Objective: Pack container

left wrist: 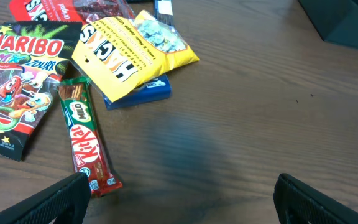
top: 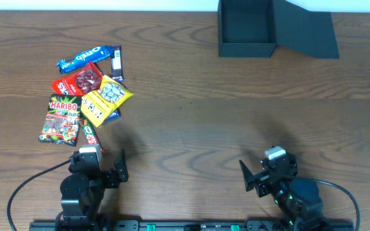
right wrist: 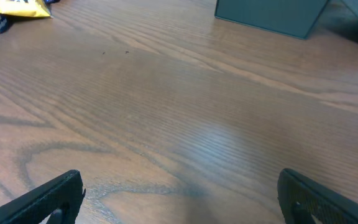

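The container (top: pixel 246 29), a dark teal-black square box, stands open at the far edge right of centre, its flap lid (top: pixel 307 32) lying back to the right. Its front wall shows in the right wrist view (right wrist: pixel 272 14), and a corner shows in the left wrist view (left wrist: pixel 347 22). A pile of snack packets lies at the left: a Haribo bag (top: pixel 60 119), a yellow packet (top: pixel 106 97), a red packet (top: pixel 79 80), a blue bar (top: pixel 82 58) and a KitKat bar (left wrist: pixel 86 140). My left gripper (top: pixel 101 165) is open and empty just in front of the pile. My right gripper (top: pixel 265 173) is open and empty near the front edge.
A small dark bar (top: pixel 116 63) lies at the pile's far side. A blue packet (left wrist: pixel 138 93) sits under the yellow one. Bare wooden table (top: pixel 191 122) lies between the pile and the container.
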`<state>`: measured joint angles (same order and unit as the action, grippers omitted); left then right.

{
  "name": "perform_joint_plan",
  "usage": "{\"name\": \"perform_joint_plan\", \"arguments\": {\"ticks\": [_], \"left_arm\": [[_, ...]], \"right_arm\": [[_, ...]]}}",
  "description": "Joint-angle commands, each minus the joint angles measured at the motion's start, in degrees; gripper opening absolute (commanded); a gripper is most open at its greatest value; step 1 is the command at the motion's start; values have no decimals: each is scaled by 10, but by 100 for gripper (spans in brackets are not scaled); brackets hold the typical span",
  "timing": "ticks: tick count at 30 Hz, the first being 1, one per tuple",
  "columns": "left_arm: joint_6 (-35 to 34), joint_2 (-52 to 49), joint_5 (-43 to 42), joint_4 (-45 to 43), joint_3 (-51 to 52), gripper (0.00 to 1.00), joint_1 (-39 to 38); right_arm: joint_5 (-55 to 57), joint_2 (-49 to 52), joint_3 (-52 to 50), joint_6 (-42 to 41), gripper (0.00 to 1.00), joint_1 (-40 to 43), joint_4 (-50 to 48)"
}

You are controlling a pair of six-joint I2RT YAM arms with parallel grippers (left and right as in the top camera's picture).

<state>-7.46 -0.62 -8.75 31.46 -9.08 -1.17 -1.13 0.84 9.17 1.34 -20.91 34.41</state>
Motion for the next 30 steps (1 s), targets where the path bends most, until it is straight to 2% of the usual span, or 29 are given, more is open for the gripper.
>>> {"name": "perform_joint_plan", "arguments": {"ticks": [1,6,9,10,12,16,20,26,30], "left_arm": [[6,4,4,-2,6,95,3],[6,4,4,-2,6,95,3],[6,4,4,-2,6,95,3],[6,4,4,-2,6,95,3],[6,4,4,-2,6,95,3],[6,4,4,-2,6,95,3],[6,4,4,-2,6,95,3],[6,4,4,-2,6,95,3],[6,4,4,-2,6,95,3]], "right_arm": [[-2,-5,-4,9,99,6,-2],[-2,-5,-4,9,99,6,-2],[22,-5,-5,-5,99,6,-47],[12,-5,-5,-40,99,6,-63],[-30,-5,-5,-162,99,6,-77],[-107,-5,-5,-422,99,6,-43],[-101,-5,-6,-509,99,6,-59],[-70,16,-6,-532,99,8,-191],[-65,118,19,-532,99,21,-281]]}}
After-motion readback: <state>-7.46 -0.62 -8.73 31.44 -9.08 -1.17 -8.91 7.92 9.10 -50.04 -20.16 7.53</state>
